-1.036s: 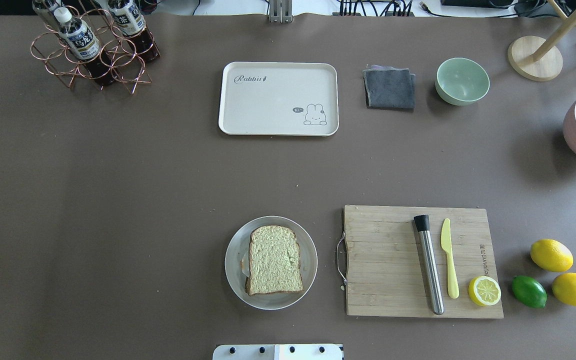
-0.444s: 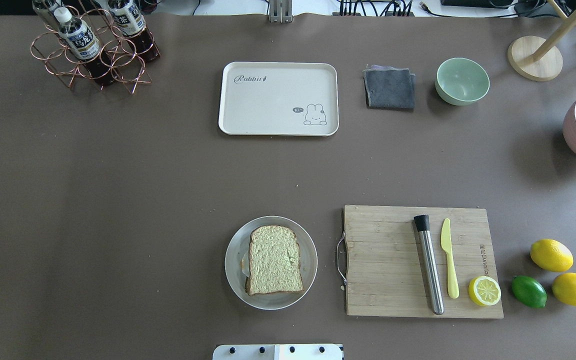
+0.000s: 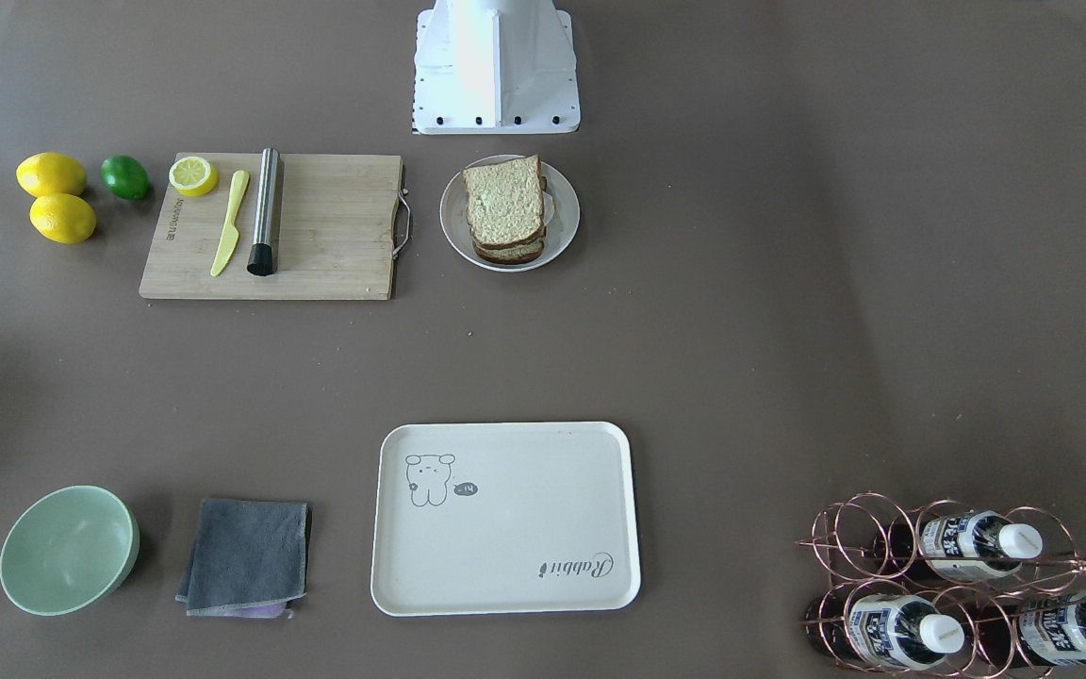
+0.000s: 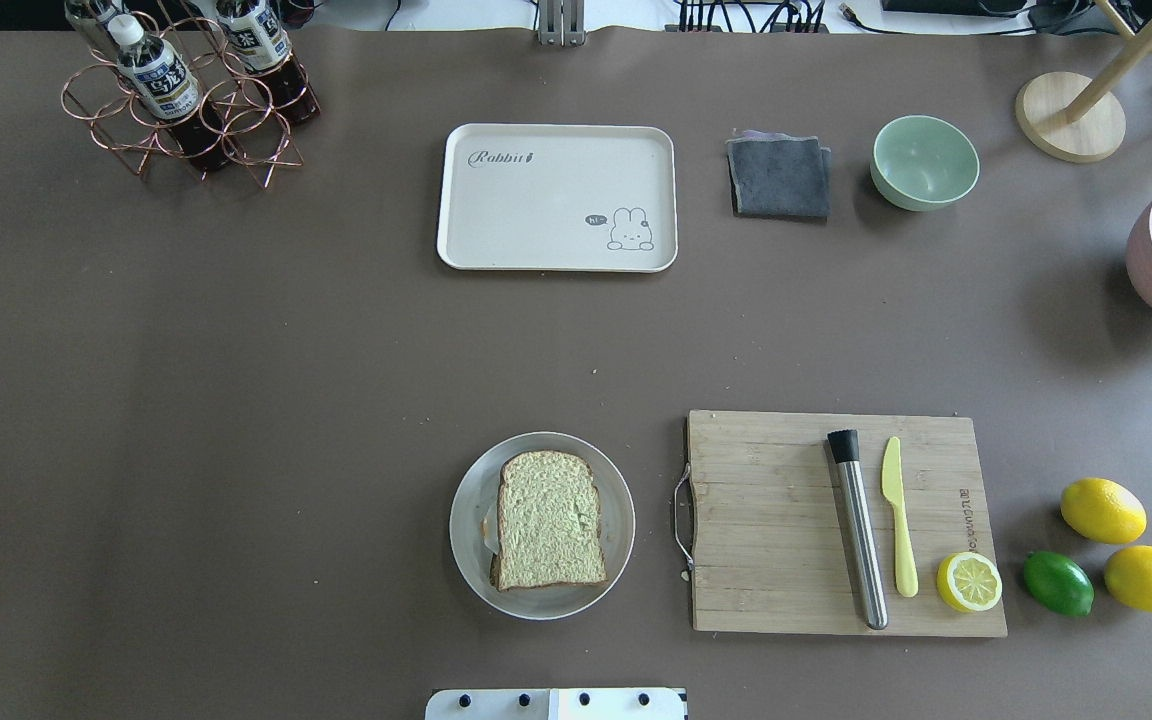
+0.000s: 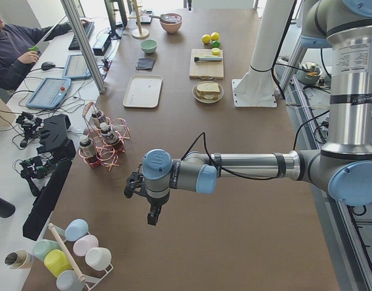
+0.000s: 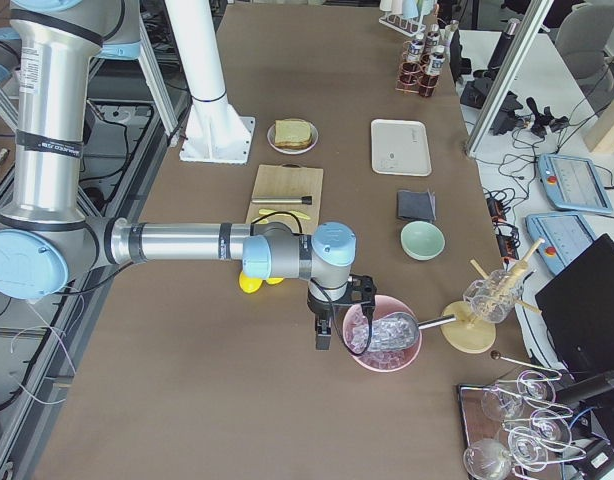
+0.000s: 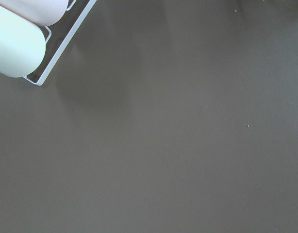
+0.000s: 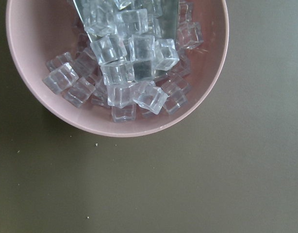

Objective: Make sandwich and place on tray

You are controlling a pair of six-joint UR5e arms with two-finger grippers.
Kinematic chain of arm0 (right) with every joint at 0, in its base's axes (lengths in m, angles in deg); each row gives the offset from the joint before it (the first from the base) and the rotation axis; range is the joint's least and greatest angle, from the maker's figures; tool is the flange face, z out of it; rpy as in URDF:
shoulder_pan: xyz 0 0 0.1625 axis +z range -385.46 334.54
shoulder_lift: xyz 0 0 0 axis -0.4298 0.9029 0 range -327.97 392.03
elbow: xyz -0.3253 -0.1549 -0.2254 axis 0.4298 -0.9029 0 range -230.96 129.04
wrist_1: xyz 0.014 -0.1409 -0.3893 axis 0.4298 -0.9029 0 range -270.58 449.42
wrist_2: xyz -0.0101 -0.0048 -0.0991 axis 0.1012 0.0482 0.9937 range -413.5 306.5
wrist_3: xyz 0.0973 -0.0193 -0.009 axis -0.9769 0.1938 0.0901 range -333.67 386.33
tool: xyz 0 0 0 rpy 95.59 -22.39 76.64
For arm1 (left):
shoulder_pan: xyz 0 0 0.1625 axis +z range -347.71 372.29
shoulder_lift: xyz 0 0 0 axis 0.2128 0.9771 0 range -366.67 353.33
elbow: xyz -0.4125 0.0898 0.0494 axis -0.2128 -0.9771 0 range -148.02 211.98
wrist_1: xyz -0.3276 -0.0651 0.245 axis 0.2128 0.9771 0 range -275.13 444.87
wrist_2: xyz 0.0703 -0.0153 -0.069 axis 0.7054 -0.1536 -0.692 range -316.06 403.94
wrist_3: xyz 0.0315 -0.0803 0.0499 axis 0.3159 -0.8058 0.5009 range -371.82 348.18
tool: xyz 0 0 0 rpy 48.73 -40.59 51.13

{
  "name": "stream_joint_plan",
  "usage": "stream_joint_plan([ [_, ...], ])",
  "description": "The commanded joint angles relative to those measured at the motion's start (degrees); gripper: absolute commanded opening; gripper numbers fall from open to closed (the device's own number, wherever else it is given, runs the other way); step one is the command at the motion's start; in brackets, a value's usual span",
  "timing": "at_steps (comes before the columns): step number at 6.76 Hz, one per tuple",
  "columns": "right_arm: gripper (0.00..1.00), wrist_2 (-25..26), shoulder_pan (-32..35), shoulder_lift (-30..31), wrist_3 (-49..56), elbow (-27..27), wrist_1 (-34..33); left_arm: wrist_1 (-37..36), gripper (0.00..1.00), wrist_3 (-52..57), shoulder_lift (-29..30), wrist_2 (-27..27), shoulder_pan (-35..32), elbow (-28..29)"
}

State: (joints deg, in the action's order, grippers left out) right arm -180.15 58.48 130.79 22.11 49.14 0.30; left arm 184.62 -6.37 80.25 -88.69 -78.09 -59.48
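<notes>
The sandwich (image 4: 548, 520) is a stack of speckled bread slices with a sliver of white egg at its left side, lying on a round grey plate (image 4: 619, 520) near the robot's base. The stack shows in the front view too, as the sandwich (image 3: 505, 201). The cream tray (image 4: 536, 215) lies bare at the far middle of the table, also seen as the tray (image 3: 505, 538). My left gripper (image 5: 152, 213) hangs far off by the table's left end, and my right gripper (image 6: 324, 333) by the right end. I cannot tell whether either one is open or shut.
A wooden cutting board (image 4: 766, 520) carries a steel muddler (image 4: 858, 530), a yellow knife (image 4: 898, 515) and a half lemon (image 4: 969, 581). Lemons and a lime (image 4: 1058, 583) lie to its right. A grey cloth (image 4: 779, 177), a green bowl (image 4: 924, 162), a bottle rack (image 4: 186, 90) and a pink ice bowl (image 8: 115, 68) line the table's far side and right end.
</notes>
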Motion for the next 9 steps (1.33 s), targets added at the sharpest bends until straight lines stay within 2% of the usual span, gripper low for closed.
stream_joint_plan([
  [1,1.0,-0.78,0.0,-0.33,-0.09,0.45,0.0,-0.09,0.99,0.0,0.0,0.0,0.03,-0.03],
  [3,1.0,-6.13,0.0,-1.12,0.0,0.72,2.79,1.13,0.99,0.26,0.53,-0.44,0.03,-1.86],
  [4,1.0,-6.33,0.0,-0.68,0.09,0.19,4.47,5.06,0.99,-3.65,0.62,-0.53,0.38,-4.4],
  [5,1.0,-7.11,0.0,-0.42,0.09,0.1,4.49,8.67,0.99,-15.96,1.4,-3.4,4.82,-6.86],
  [6,1.0,-7.38,0.0,-0.33,0.09,0.1,4.49,15.14,0.98,-26.61,3.06,-3.43,12.17,-7.58],
  [8,1.0,-7.38,0.0,-0.24,0.09,0.01,4.49,29.11,0.98,-50.6,8.15,-3.34,21.95,-7.16],
  [9,1.0,-7.38,0.0,-0.33,0.09,0.01,4.49,31.09,0.98,-57.85,10.27,-3.16,26.44,-7.41],
])
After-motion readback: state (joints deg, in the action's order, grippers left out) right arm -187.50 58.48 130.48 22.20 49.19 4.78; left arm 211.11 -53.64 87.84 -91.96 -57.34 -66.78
